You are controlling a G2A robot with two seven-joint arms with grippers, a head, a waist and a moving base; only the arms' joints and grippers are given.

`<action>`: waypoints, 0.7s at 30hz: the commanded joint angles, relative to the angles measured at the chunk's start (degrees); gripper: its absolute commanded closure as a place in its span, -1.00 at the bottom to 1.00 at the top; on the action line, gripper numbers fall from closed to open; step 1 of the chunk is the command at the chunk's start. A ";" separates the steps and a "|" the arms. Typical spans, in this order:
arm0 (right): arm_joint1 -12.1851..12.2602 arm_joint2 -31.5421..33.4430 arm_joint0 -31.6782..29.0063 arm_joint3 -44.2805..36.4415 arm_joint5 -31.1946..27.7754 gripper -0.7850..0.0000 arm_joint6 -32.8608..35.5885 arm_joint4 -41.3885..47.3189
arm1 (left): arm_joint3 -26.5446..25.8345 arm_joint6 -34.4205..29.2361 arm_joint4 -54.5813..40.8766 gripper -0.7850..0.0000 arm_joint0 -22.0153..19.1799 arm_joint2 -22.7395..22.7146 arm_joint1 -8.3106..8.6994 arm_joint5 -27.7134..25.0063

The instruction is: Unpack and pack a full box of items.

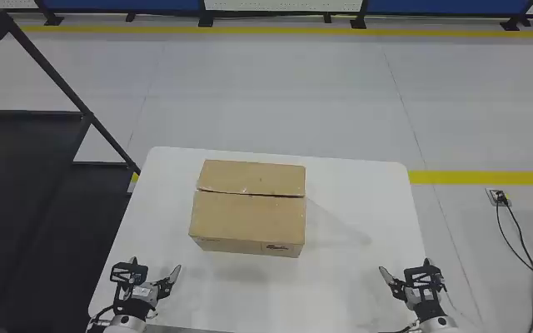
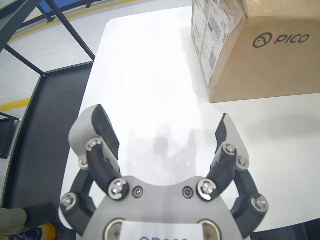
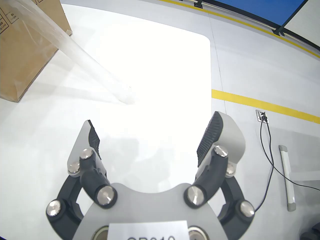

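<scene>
Nearest the robot, the left gripper hangs over the bench short of the box's front left corner, its fingers spread wide with nothing between them. The right gripper sits short of the box's front right corner and well apart from it, fingers likewise spread and empty.

Beyond both, the cardboard box stands flat at the middle of the bench with its top flaps shut and a seam running across the lid. A clear strip of tape trails from the box's right side down to the bench. Left of the box, off the bench, stands a dark rack.

The unpacking looks not yet begun. The next move probably calls for bringing a gripper to the seam to lift a flap, perhaps with the other steadying the box.
</scene>
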 commanded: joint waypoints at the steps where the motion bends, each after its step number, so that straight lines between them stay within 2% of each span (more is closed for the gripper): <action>1: 0.00 0.00 0.00 0.00 0.00 -1.00 0.00 0.00 | 0.00 0.00 0.00 -1.00 0.00 0.00 0.00 0.00; 12: -0.10 -0.46 0.44 -0.72 -0.59 -1.00 0.50 0.86 | 0.08 0.02 -0.42 -1.00 -0.12 -0.05 -0.03 0.01; 16: -0.17 -0.86 1.92 -3.92 -7.21 -1.00 6.22 9.29 | 0.90 0.96 -3.94 -1.00 -1.36 -1.05 -0.04 -3.43; 21: -0.20 -2.15 5.15 -8.60 -10.98 -1.00 14.75 15.93 | 2.01 3.57 -6.31 -1.00 -3.53 -2.60 -0.03 -5.98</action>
